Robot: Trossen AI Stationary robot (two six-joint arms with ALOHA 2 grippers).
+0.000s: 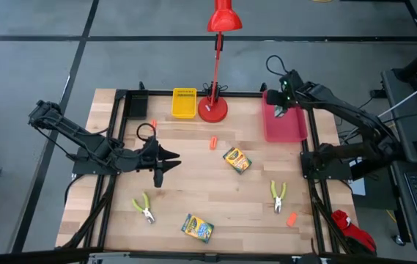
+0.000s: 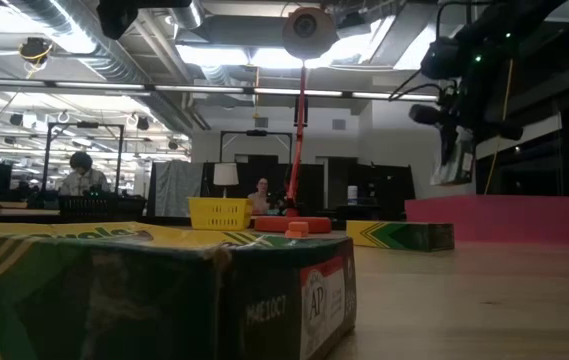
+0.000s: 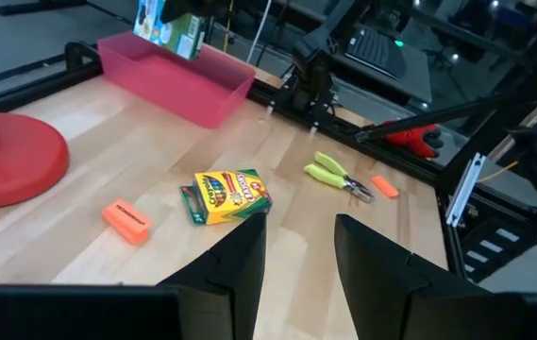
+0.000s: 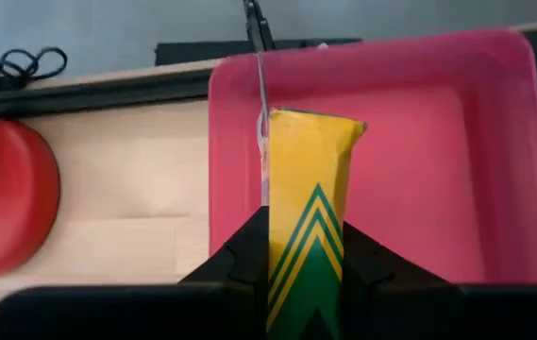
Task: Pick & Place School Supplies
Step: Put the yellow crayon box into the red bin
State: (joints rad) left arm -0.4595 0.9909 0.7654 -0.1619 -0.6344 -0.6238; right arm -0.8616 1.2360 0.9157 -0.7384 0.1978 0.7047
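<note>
My right gripper (image 1: 282, 105) hovers over the pink tray (image 1: 290, 129), shut on a yellow-and-green crayon box (image 4: 310, 203). My left gripper (image 3: 301, 231) is open above the table's left-middle (image 1: 163, 166) and touches nothing. A second crayon box (image 1: 237, 160) lies flat mid-table, a third (image 1: 197, 228) near the front edge. Two green-handled pliers (image 1: 144, 207) (image 1: 278, 196) lie on the wood. Orange pieces lie at the centre (image 1: 212, 142), by the front right (image 1: 292, 218) and near the black tray (image 1: 153, 123). My right gripper pinches the crayon box between its two fingers (image 4: 249, 253), which press on the long sides of the box's near end (image 4: 308, 269). The fingers come from above, pointing down. The box is lifted clear and hangs below them over the pink tray's floor (image 4: 419, 179).
The red desk lamp (image 1: 213, 108) stands on its base at the far edge, between the yellow tray (image 1: 184, 103) and the pink tray. A black tray (image 1: 136, 105) sits at the far left corner. Bare wood stretches between the scattered supplies.
</note>
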